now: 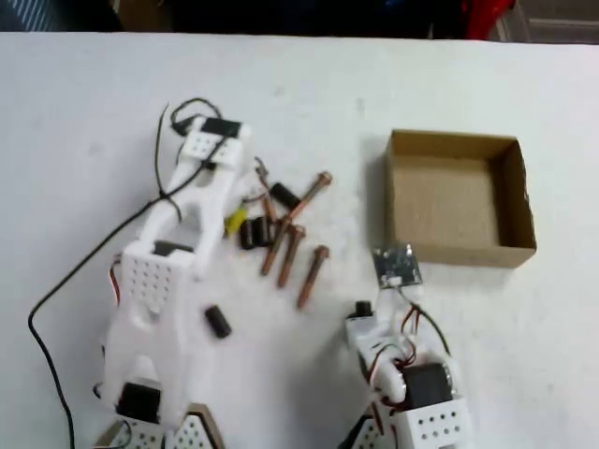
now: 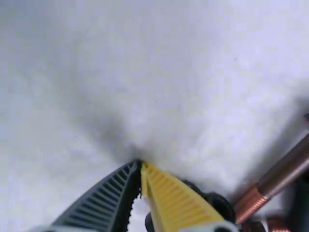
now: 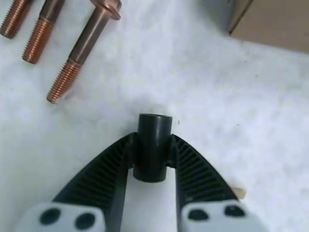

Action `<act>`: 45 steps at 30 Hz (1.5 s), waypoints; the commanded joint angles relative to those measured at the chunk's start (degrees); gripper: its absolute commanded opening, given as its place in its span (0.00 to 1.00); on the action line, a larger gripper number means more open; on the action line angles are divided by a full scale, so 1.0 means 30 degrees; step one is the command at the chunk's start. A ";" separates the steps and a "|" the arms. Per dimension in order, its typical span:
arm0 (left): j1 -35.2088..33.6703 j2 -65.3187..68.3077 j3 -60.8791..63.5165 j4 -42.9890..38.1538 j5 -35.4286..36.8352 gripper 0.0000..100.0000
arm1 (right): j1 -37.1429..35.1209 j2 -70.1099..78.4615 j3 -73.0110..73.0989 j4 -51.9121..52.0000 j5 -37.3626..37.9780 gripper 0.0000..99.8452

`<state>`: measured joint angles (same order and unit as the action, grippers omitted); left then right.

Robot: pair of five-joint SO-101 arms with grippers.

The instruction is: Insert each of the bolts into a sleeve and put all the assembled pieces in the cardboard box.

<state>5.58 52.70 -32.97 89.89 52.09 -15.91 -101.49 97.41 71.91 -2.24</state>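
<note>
Several copper bolts (image 1: 292, 238) lie in a loose group mid-table, and some show in the right wrist view (image 3: 82, 46). Black sleeves lie among them (image 1: 253, 234) (image 1: 284, 195), and one lies apart (image 1: 217, 321) by the left arm. My right gripper (image 1: 363, 311) (image 3: 153, 140) is shut on a black sleeve (image 3: 154, 126), held upright just above the table, short of the bolts. My left gripper (image 1: 236, 220) (image 2: 140, 166) has its grey and yellow fingers shut tip to tip on the table, with nothing between them. A sleeve (image 2: 212, 200) and a bolt (image 2: 275, 181) lie right beside it.
The open cardboard box (image 1: 510, 201) stands to the right of the bolts, beyond my right gripper; its corner appears in the right wrist view (image 3: 270, 21). A black cable (image 1: 84, 271) trails along the left arm. Bare white table stretches beyond the bolts.
</note>
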 commanded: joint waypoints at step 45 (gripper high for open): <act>-0.5172 -3.2777 2.2857 0.0381 -1.6117 0.02 | 0.0161 -0.0220 -0.0147 0.0073 -0.0205 0.02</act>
<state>-7.60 -42.95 33.85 94.64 6.20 -15.91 -101.49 97.41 71.91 -2.24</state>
